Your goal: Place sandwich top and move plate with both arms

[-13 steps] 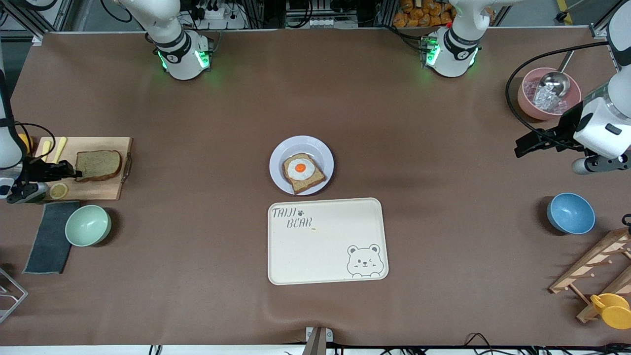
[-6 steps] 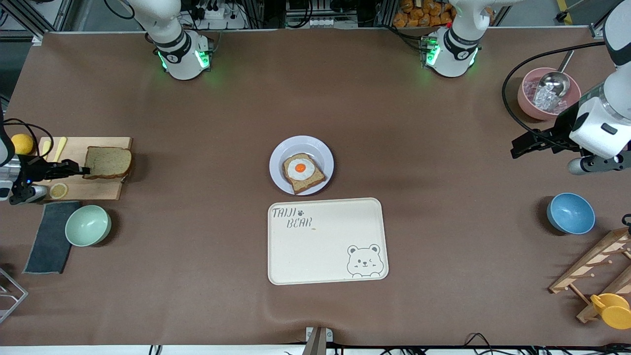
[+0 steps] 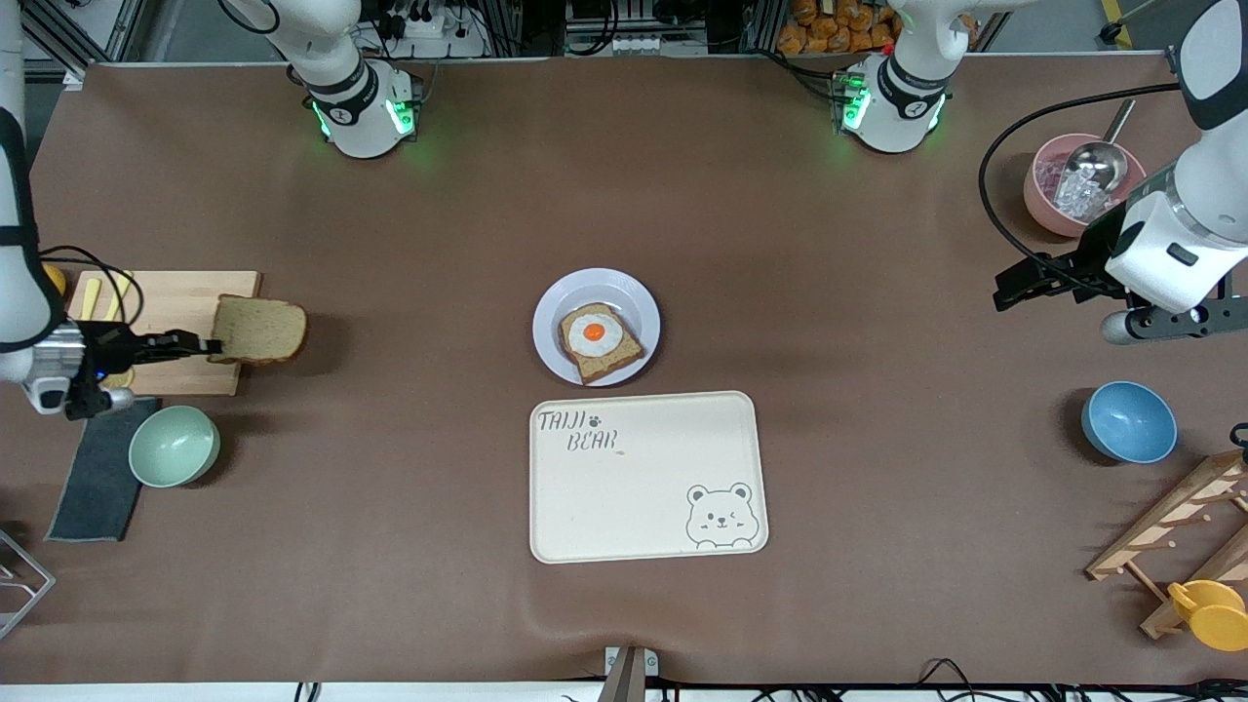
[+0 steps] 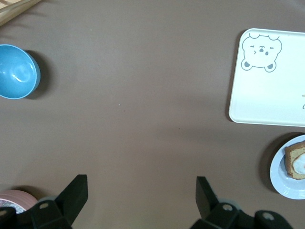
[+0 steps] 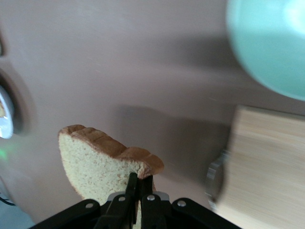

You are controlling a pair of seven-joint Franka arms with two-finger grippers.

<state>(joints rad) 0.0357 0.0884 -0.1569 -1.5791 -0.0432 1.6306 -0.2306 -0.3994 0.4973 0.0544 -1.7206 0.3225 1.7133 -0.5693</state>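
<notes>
My right gripper (image 3: 207,345) is shut on the edge of the sandwich top (image 3: 259,330), a plain brown bread slice that hangs in the air over the end of the wooden cutting board (image 3: 175,312). In the right wrist view the sandwich top (image 5: 100,164) sits pinched at its crust between the right gripper (image 5: 141,180). The white plate (image 3: 639,300) lies mid-table with an egg-topped bread slice (image 3: 598,341) on it. My left gripper (image 3: 1014,288) hangs open and empty over bare table at the left arm's end; the left wrist view shows the left gripper (image 4: 141,188) with jaws wide apart.
A cream bear-print tray (image 3: 647,477) lies nearer the front camera than the plate. A mint bowl (image 3: 174,445) and dark cloth (image 3: 96,478) sit by the cutting board. A blue bowl (image 3: 1128,421), pink bowl with scoop (image 3: 1076,185) and wooden rack (image 3: 1180,531) stand at the left arm's end.
My right gripper has lifted the sandwich top off the cutting board and carried it toward the plate. The left arm has drifted slightly toward the table's middle.
</notes>
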